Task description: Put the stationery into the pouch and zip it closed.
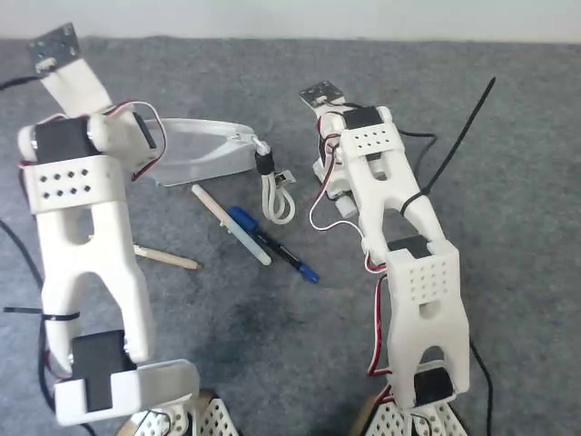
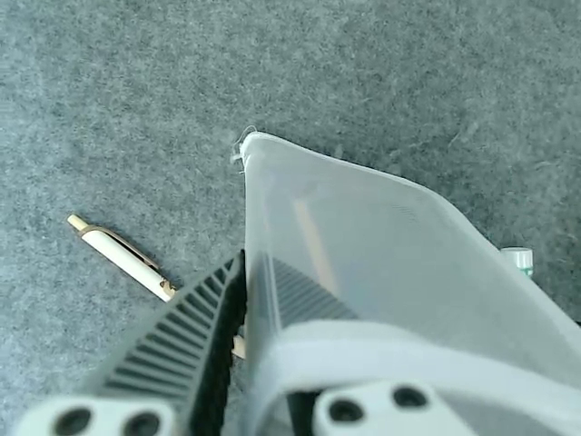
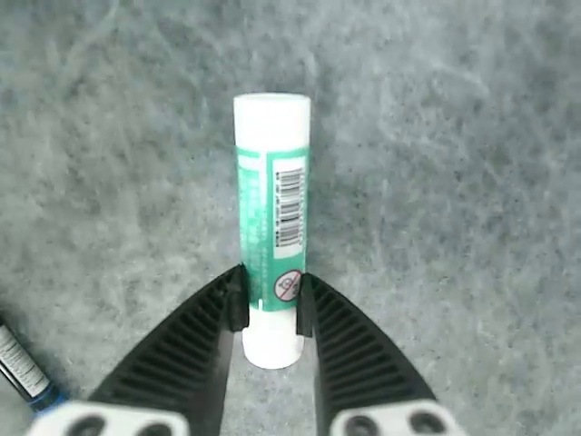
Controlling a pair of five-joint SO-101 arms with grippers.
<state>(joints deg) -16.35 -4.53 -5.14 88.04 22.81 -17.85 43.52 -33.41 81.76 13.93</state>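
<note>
From above, the translucent plastic pouch (image 1: 204,150) is seen beside the left arm (image 1: 86,236). At the left wrist, its wall is clamped in the left pincer (image 2: 245,277). At the right wrist, the green-and-white glue stick (image 3: 270,209) is gripped near one end by the right pincer (image 3: 270,295), with its long axis pointing straight ahead.

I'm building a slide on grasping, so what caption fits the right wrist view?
Right tool closed on a green-and-white glue stick, grey carpet beneath, a pen nearby.

pouch (image 1: 204,150) behind pens (image 1: 231,227), glue stick (image 3: 270,209) in right gripper (image 3: 270,302)
</note>
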